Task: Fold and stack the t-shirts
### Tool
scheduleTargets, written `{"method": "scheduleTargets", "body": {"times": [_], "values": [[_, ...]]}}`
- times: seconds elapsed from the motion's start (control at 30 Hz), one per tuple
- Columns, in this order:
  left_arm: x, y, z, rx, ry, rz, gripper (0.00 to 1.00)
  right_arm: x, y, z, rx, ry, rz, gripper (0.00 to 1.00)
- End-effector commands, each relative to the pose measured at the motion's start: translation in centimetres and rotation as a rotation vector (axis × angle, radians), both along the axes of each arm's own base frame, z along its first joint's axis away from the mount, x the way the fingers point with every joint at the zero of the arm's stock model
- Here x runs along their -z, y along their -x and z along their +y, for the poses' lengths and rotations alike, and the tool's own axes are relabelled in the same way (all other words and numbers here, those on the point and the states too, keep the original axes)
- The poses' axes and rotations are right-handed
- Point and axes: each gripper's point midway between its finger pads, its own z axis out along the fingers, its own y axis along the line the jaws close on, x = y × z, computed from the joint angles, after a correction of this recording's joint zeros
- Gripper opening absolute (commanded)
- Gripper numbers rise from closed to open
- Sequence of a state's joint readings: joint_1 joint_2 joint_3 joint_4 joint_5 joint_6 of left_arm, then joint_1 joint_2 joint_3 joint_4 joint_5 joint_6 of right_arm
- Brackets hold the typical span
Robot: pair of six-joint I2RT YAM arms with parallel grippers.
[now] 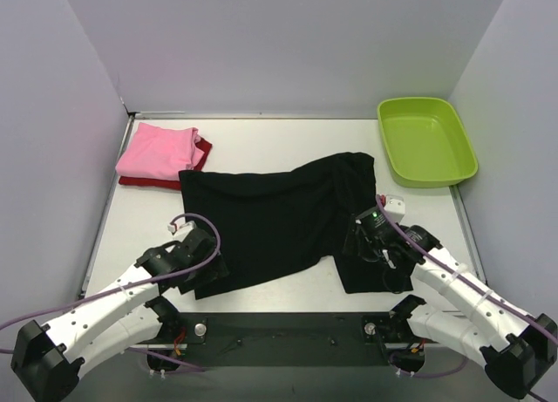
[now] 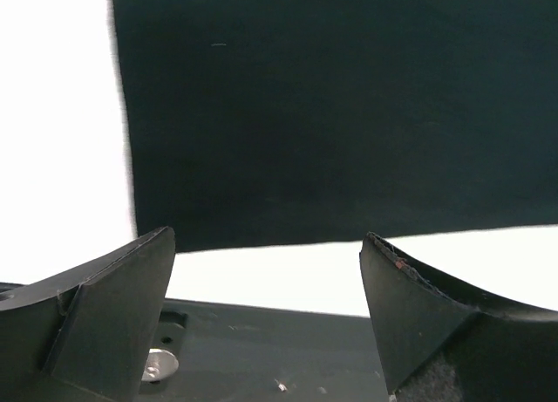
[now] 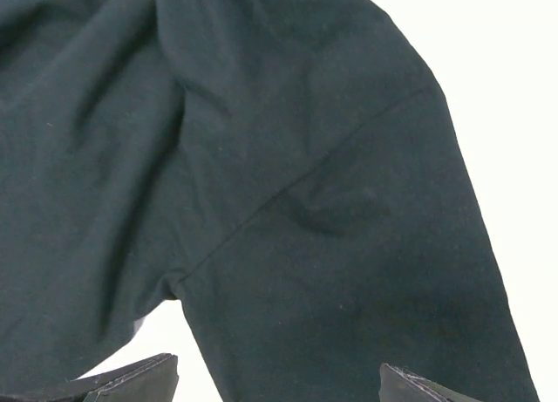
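black t-shirt [image 1: 279, 219]: spread across the middle of the table [image 1: 261, 145], mostly flat on the left, rumpled on the right, where a sleeve runs toward the near edge
pink t-shirt [image 1: 161, 151]: folded, at the far left corner, lying on top of the dark red one
dark red t-shirt [image 1: 148, 183]: folded under the pink one – only its near and right edges show; the black shirt's far left corner lies just beside it
left gripper [image 2: 266, 245]: fingers spread wide, nothing between them; it hangs just short of the black shirt's near left corner, above the near edge of the table
right gripper [image 3: 279, 367]: fingers spread wide above the black shirt's sleeve – contact with the cloth cannot be told
lime-green tub [image 1: 427, 140]: at the far right corner, apart from the shirts
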State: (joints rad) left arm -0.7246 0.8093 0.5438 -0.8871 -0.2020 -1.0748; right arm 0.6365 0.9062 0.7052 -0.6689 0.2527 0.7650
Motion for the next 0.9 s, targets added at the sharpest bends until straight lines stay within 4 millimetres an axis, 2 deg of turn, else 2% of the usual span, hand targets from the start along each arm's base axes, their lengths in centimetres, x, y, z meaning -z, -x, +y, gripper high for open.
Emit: {"method": "scheduleTargets", "body": {"times": [0.0, 0.23, 0.5, 0.6, 0.73, 0.87], "values": [[2.0, 0.0, 1.4, -0.135, -0.043, 0.006, 0.97, 1.6, 0.5, 0.1, 0.021, -0.005, 0.043, 1.0], [3.8, 0.4, 2.7, -0.197, -0.118, 0.048, 0.97, 3.6, 0.8, 0.2, 0.021, 0.0, 0.087, 1.0], [5.2, 0.3, 2.3, -0.181, -0.168, 0.101, 0.97, 3.6, 0.6, 0.1, 0.033, -0.049, 0.097, 0.99], [5.2, 0.1, 2.3, -0.171, -0.175, 0.091, 0.8, 3.2, 0.7, 0.0, 0.039, -0.066, 0.086, 0.99], [5.2, 0.1, 2.2, -0.156, -0.167, 0.091, 0.47, 2.5, 0.7, -0.3, 0.048, -0.093, 0.072, 0.99], [5.4, 0.6, 2.7, -0.14, -0.218, 0.133, 0.35, 1.7, 0.6, -0.3, 0.051, -0.123, 0.043, 0.99]]}}
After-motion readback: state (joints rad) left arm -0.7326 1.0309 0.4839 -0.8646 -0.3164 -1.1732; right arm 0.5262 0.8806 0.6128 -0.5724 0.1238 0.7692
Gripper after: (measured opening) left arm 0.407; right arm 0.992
